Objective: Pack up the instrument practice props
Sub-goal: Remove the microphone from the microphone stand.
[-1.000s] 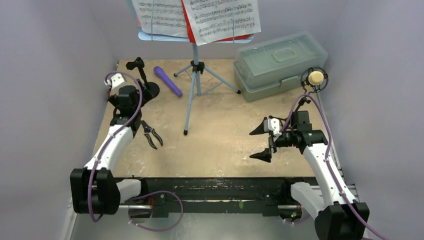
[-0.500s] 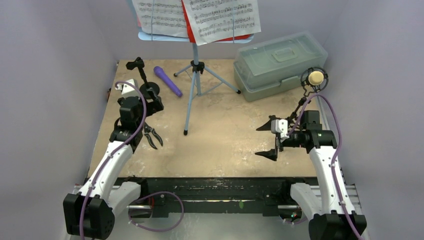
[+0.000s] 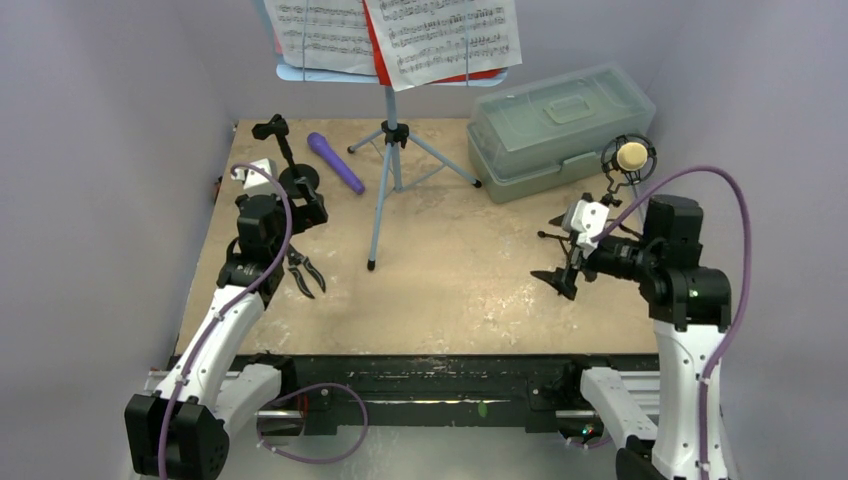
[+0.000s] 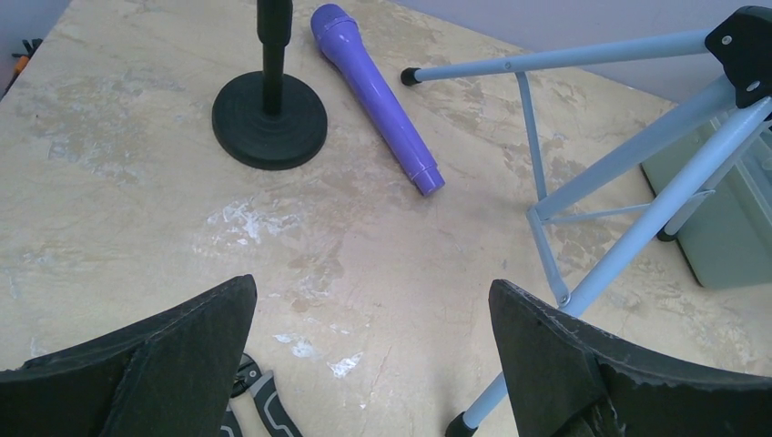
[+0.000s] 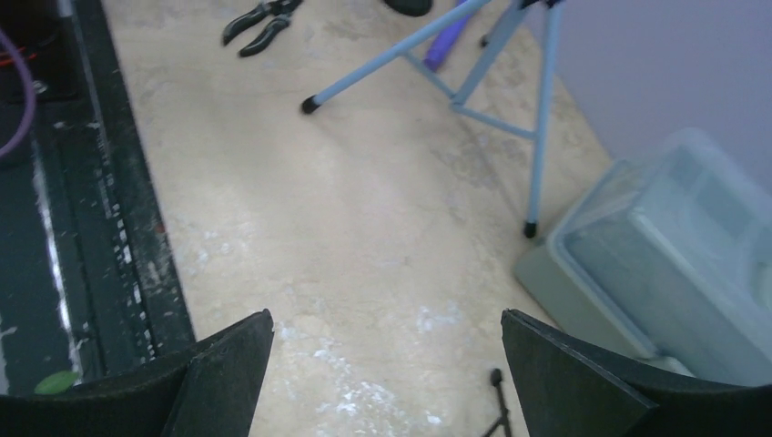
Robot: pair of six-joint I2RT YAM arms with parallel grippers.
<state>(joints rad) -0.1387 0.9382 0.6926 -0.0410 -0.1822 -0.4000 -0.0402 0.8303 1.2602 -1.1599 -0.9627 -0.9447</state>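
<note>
Plainly, props: purple plastic toy microphone lay on the counter just beside the black round-base mic holder; nothing looked packed.
Tan toy microphone: sat in the black tripod ring holder, right edge.
Right pincer: empty, spread wide; had swung from mid-counter toward that holder.
Left pincer: empty, spread wide, near the purple microphone.
Meaning: probably an approach, no grasp yet.

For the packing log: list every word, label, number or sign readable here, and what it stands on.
No word, brand or number is readable in any view.
White sheet-music pages on the pale-blue tripod music rack: printed staves of notes only, any title too small to read.
Translucent grey-green lidded plastic box: raised lid panel, no legible text.
</note>
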